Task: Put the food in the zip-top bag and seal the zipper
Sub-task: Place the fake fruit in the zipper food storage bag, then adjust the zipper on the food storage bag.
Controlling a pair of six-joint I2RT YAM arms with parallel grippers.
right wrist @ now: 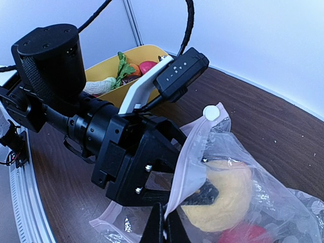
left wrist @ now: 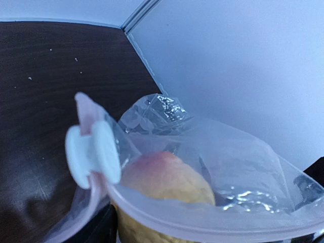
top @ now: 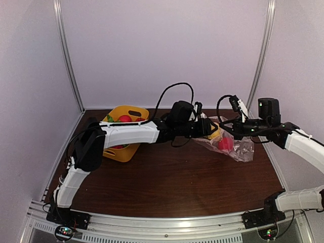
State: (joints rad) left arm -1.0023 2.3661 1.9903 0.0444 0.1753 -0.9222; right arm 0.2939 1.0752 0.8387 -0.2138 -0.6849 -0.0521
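The clear zip-top bag (top: 242, 149) lies at the right with its mouth lifted, a red piece of food (top: 225, 144) inside. My right gripper (right wrist: 165, 229) is shut on the pink zipper (right wrist: 188, 159) strip at the mouth edge, below the white slider (right wrist: 211, 112). My left gripper (top: 207, 127) reaches into the mouth, its fingers either side of a yellow, pink-blushed fruit (left wrist: 167, 182). One dark finger (right wrist: 208, 194) lies against the fruit (right wrist: 228, 197); the other is hidden. The left wrist view shows the strip (left wrist: 202, 216) across the fruit and the slider (left wrist: 93, 154) at left.
A yellow tub (top: 126, 108) stands at the back left with more food in it: a red piece (right wrist: 147, 66), a green leafy one (right wrist: 121, 65) and a white one (right wrist: 98, 86). White walls close in the dark wooden table (top: 172, 182) at the back and both sides.
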